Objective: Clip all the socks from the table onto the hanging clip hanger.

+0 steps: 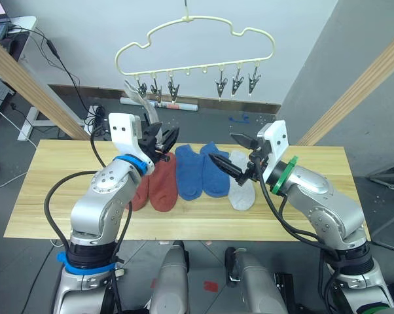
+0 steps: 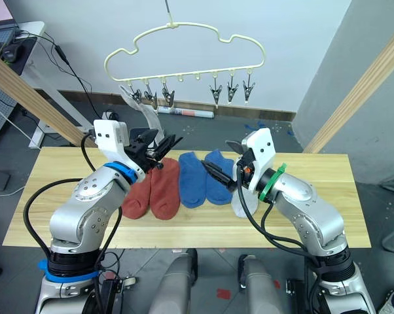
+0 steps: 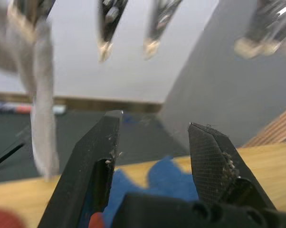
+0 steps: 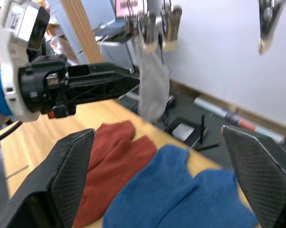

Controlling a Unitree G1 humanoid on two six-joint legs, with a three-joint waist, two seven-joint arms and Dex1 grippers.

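Both black grippers (image 1: 159,145) (image 1: 231,154) open, soft knit socks (image 1: 200,171), plank table (image 1: 315,196).

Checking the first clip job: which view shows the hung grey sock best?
The right wrist view: the grey sock hangs whole from its clip, close up. The left wrist view blurs it; both eye views show it partly behind the left gripper.

We are seeing five socks (image 1: 201,171) lying side by side on the table (image 1: 315,216), while a sixth sock (image 1: 138,98) is hanging from the leftmost clip of the clip hanger (image 1: 197,49) behind them.
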